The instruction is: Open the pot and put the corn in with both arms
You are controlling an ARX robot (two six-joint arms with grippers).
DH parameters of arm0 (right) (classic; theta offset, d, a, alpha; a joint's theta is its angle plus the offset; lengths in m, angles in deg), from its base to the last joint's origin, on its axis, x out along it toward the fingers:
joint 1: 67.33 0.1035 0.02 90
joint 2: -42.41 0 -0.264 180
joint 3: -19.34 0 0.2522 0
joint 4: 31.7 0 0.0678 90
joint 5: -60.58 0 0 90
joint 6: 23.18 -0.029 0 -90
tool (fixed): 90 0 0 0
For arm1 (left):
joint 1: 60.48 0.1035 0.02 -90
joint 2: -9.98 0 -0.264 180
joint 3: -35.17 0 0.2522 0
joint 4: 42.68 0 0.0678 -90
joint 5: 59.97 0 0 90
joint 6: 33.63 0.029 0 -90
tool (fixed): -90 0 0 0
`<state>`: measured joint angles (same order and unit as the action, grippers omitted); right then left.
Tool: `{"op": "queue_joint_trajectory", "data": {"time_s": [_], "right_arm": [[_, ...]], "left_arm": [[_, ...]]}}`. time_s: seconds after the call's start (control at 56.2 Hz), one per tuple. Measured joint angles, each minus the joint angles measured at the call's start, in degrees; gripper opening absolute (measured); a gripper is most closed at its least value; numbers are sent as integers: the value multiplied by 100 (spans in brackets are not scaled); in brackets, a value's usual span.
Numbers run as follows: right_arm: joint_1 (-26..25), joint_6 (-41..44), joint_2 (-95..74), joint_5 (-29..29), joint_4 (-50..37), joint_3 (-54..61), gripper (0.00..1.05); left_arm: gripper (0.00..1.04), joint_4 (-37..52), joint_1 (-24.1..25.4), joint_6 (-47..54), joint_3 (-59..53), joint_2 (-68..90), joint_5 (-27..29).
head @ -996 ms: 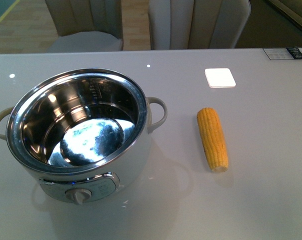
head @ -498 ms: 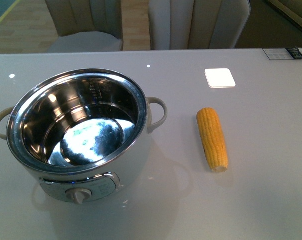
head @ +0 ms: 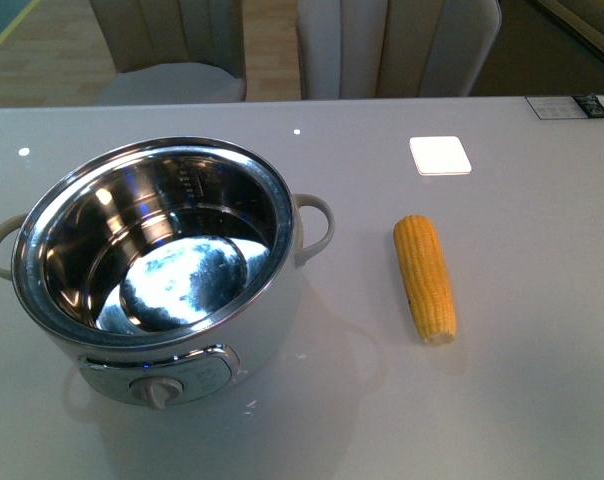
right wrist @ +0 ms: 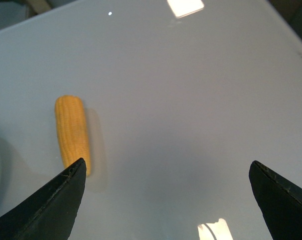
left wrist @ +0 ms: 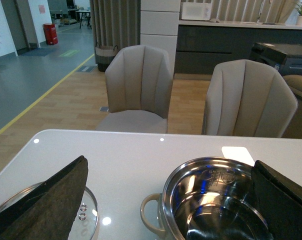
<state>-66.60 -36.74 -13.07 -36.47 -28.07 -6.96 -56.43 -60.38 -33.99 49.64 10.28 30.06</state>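
Observation:
The white pot (head: 157, 270) stands open on the left of the table, its steel bowl empty, with loop handles and a front knob (head: 159, 391). It also shows in the left wrist view (left wrist: 218, 205). The corn (head: 425, 277) lies on the table to the pot's right, pale cut end toward me; it also shows in the right wrist view (right wrist: 73, 132). My left gripper (left wrist: 168, 200) is open back from the pot. My right gripper (right wrist: 166, 200) is open over bare table beside the corn. Neither arm shows in the front view.
A glass lid (left wrist: 88, 222) lies on the table left of the pot, partly hidden by a finger. A white square (head: 440, 155) sits on the table behind the corn. A label (head: 569, 106) is at the far right corner. Two chairs (head: 397, 45) stand behind the table.

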Motion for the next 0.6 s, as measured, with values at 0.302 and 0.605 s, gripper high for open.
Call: {"op": "queue_joint_trajectory", "data": {"time_s": [0.302,0.605], "right_arm": [[125,896,-3897,619,-2210,-1215,96],[798,1250,-5845,621,-2090,-2632,96]], "left_arm": [[98,0,0,0,0,0,0],[98,0,0,0,0,0,-2]]}}
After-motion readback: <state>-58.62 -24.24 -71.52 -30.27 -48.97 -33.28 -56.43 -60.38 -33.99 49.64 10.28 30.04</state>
